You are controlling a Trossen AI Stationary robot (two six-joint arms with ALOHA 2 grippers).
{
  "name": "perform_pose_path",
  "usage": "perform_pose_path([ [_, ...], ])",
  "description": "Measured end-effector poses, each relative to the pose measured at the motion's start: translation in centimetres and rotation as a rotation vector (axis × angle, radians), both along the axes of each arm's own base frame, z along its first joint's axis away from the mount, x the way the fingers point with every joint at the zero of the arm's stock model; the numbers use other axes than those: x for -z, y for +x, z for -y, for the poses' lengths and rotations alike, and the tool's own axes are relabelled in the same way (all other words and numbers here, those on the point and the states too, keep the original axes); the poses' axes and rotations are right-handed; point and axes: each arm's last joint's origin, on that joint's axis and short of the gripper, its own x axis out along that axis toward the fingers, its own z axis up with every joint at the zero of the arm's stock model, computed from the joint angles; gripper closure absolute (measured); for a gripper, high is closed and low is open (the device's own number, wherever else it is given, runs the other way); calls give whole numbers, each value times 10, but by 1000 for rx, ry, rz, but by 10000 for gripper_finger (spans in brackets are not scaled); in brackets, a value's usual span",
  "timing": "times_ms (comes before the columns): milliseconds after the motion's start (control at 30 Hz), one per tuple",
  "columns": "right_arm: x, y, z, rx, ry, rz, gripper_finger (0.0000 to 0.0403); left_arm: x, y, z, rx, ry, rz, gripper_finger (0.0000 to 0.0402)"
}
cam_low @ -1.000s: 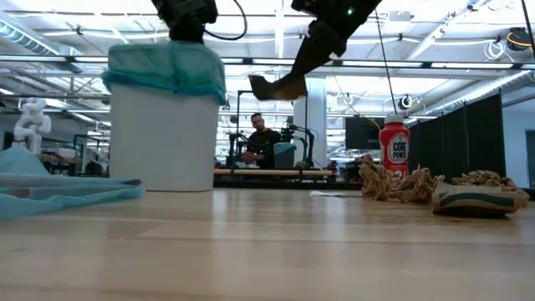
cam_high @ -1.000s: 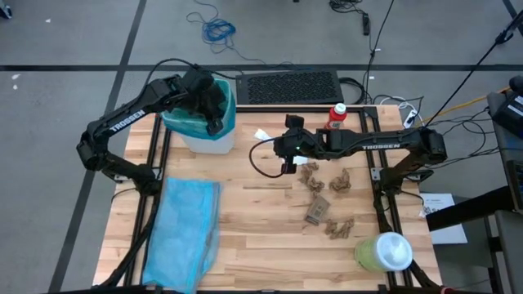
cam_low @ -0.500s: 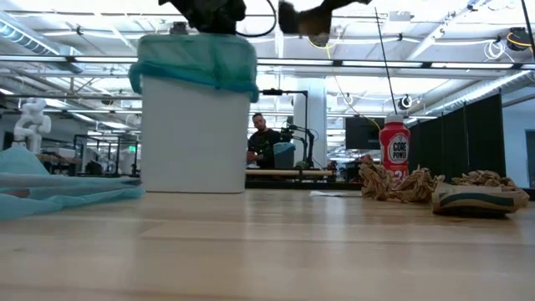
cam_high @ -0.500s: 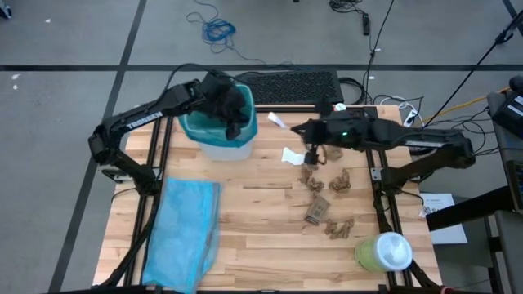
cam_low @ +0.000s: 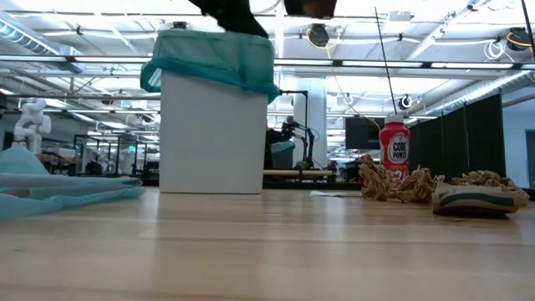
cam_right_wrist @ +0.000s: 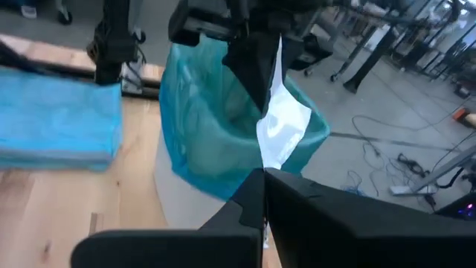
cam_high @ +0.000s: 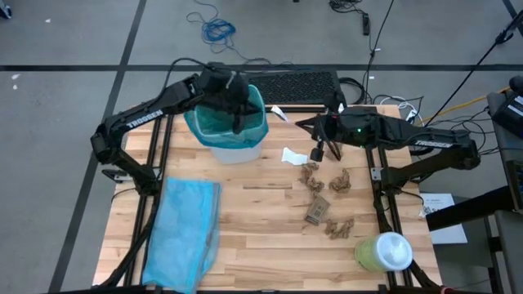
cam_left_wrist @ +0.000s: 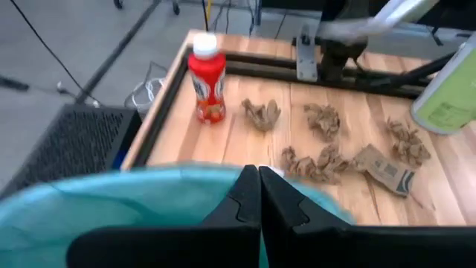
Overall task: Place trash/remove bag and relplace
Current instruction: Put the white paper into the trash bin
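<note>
A white bin (cam_high: 233, 147) lined with the teal bag (cam_high: 221, 122) stands on its base at the table's far left. My left gripper (cam_high: 237, 110) is shut over its opening. My right gripper (cam_high: 296, 122) hovers just right of the rim, shut on a white scrap (cam_high: 278, 114). Brown scraps (cam_high: 317, 196) and another white scrap (cam_high: 292, 155) lie on the table's right half. The sky-blue bag (cam_high: 184, 233) lies flat at the near left. My left gripper reaches over the opening toward the bag-covered rim (cam_left_wrist: 186, 182) on the side facing the table's right, coming from above (cam_right_wrist: 249, 59). The bin stands upright on the table. My right gripper pinches the white scrap's edge (cam_right_wrist: 271, 145) between its two fingers (cam_right_wrist: 249, 197), level from the table's right. The scrap sticks out beyond them, lifted clear beside the bin's rim.
A red bottle (cam_left_wrist: 207, 78) stands at the far right edge. A pale-green container with a white top (cam_high: 384, 251) sits at the near right corner. A black mesh panel (cam_high: 288, 86) lies beyond the far edge. Bare wood shows in the table's middle (cam_high: 261, 229).
My left gripper has dragged the bin along the table toward the right, and the bin has stayed upright. My right gripper has risen with the white scrap and moved toward the far edge, ending at rim height beside the bin.
</note>
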Motion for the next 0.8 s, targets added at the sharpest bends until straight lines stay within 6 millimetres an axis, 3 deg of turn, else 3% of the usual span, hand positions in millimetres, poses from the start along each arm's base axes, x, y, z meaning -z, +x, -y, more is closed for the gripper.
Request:
perform_pose_path([
  [233, -12, 19, 8, -136, -13, 182, 403, -42, -33, 11, -159, 139, -96, 402],
  [500, 2, 63, 47, -176, 55, 250, 403, -87, -90, 35, -387, 274, 14, 402],
  [633, 3, 88, 65, -171, 86, 244, 403, -88, -102, 40, -410, 253, 36, 402],
  [800, 15, 119, 83, -143, 101, 201, 403, -63, -113, 36, -459, 214, -20, 402],
])
